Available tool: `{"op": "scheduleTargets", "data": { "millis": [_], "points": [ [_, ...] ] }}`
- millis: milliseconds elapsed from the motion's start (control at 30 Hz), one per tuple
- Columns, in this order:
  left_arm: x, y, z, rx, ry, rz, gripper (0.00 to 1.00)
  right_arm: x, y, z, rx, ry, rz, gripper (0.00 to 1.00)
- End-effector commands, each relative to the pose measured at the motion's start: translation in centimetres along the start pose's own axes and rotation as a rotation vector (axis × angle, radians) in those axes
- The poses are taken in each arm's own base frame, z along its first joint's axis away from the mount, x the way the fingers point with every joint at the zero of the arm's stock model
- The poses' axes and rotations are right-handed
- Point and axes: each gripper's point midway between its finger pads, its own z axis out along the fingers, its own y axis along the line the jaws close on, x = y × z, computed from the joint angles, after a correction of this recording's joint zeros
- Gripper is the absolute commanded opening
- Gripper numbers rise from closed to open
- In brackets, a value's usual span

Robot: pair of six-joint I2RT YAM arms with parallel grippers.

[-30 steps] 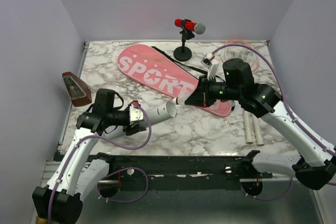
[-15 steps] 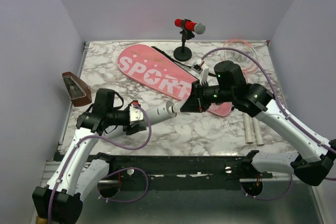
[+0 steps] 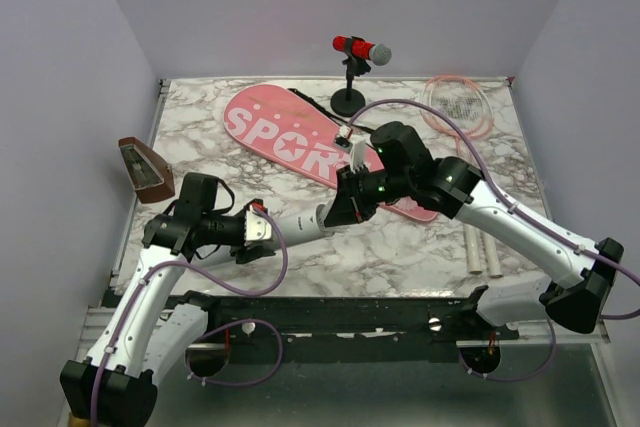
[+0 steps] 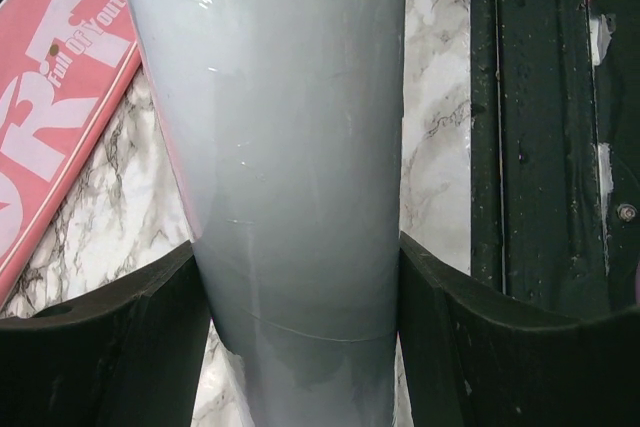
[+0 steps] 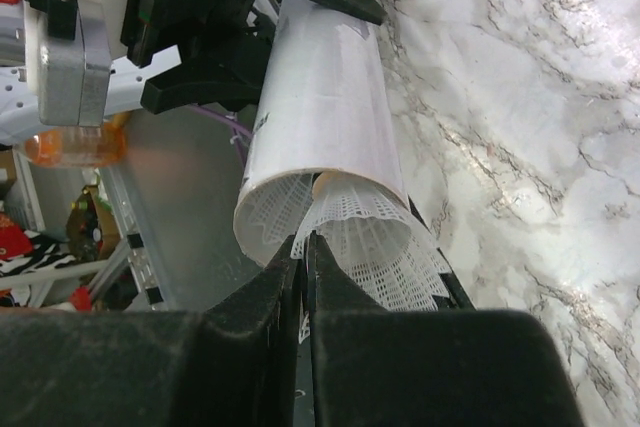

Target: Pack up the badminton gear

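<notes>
My left gripper (image 3: 262, 230) is shut on a long white tube (image 3: 300, 219), which lies nearly level and points right; in the left wrist view the tube (image 4: 290, 147) fills the gap between both black fingers. My right gripper (image 5: 308, 247) is shut on the mesh skirt edge of a white plastic shuttlecock (image 5: 370, 237), whose nose sits inside the tube's open mouth (image 5: 325, 97). Seen from above, the right gripper (image 3: 335, 215) meets the tube's end. The pink "SPORT" bag (image 3: 290, 137) lies behind. Two pink rackets (image 3: 455, 102) rest at the far right, white handles (image 3: 480, 247) toward me.
A red microphone on a black stand (image 3: 358, 49) stands at the back centre. A small brown wedge-shaped box (image 3: 143, 169) sits off the table's left edge. The bag's black strap (image 3: 335, 119) trails on the marble beside the bag.
My right arm has swung left and down with the shuttlecock, bringing it to the tube's mouth. The left arm and tube have barely shifted.
</notes>
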Motion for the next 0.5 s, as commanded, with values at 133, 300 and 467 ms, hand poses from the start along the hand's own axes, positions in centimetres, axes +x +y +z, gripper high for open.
{"op": "scheduleTargets", "data": {
  "millis": [133, 300, 467],
  "points": [
    [-1.9, -0.4, -0.4, 0.017, -0.058, 0.079, 0.54, -1.7, 1.9, 0.4, -0.070, -0.077, -0.029, 0.35],
    [-1.9, -0.6, -0.3, 0.018, -0.062, 0.081, 0.54, -2.4, 2.7, -1.9, -0.048, -0.158, -0.035, 0.56],
    [-1.9, -0.5, -0.3, 0.017, -0.065, 0.078, 0.54, -2.8, 2.7, -4.0, 0.013, -0.199, -0.044, 0.57]
  ]
}}
